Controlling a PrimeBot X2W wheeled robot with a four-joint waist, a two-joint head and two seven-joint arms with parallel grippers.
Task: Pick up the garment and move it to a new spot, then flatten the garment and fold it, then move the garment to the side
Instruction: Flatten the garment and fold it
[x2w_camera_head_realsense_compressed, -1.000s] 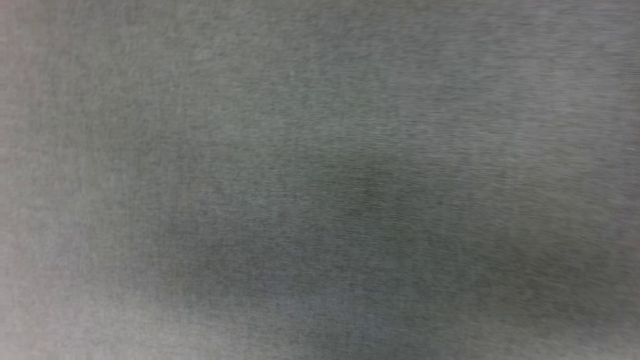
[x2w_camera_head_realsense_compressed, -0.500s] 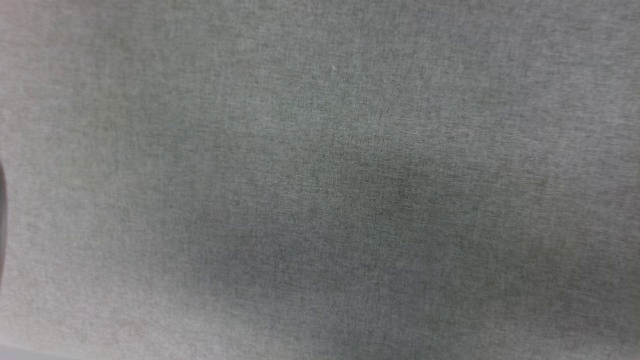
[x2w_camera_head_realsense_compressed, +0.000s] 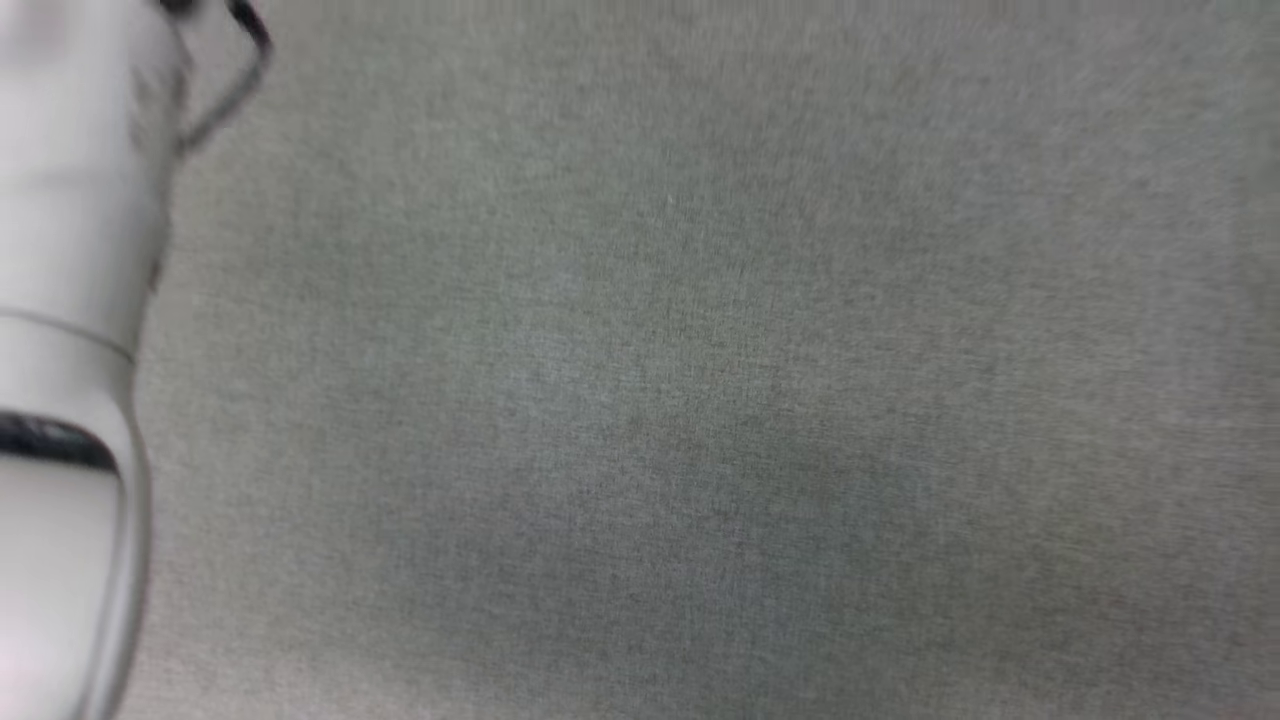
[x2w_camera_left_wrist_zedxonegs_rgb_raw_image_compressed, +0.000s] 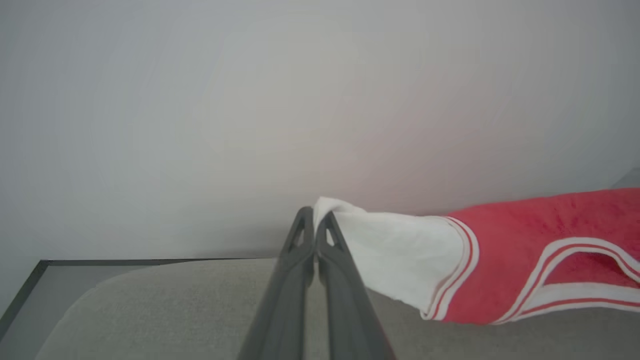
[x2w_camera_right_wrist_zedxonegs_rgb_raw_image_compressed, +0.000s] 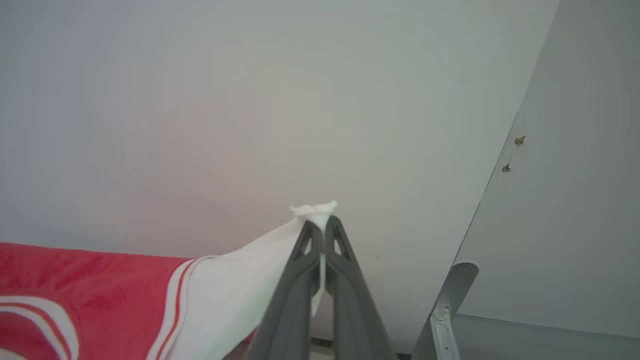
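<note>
The garment (x2w_camera_left_wrist_zedxonegs_rgb_raw_image_compressed: 520, 250) is a red jersey with white sleeves and striped trim, stretched between both grippers above a grey fabric surface (x2w_camera_left_wrist_zedxonegs_rgb_raw_image_compressed: 175, 305). In the left wrist view my left gripper (x2w_camera_left_wrist_zedxonegs_rgb_raw_image_compressed: 314, 220) is shut on the tip of one white sleeve (x2w_camera_left_wrist_zedxonegs_rgb_raw_image_compressed: 400, 255). In the right wrist view my right gripper (x2w_camera_right_wrist_zedxonegs_rgb_raw_image_compressed: 322, 225) is shut on the other white sleeve (x2w_camera_right_wrist_zedxonegs_rgb_raw_image_compressed: 235, 290), whose tip pokes out above the fingertips. The red body (x2w_camera_right_wrist_zedxonegs_rgb_raw_image_compressed: 85, 285) runs off to that view's left. A pale forearm (x2w_camera_head_realsense_compressed: 70, 330) stands at the left edge of the head view.
The grey fabric surface (x2w_camera_head_realsense_compressed: 700, 380) spreads across the head view. A pale wall (x2w_camera_left_wrist_zedxonegs_rgb_raw_image_compressed: 250, 100) rises behind the garment. A dark edge (x2w_camera_left_wrist_zedxonegs_rgb_raw_image_compressed: 25, 290) borders the surface at the left wrist view's lower left. A metal bracket (x2w_camera_right_wrist_zedxonegs_rgb_raw_image_compressed: 445, 310) and a wall corner show at the right wrist view's right.
The head view has shifted, so the camera has moved. A pale forearm now stands at its left edge, where half a second ago only a dark sliver showed.
</note>
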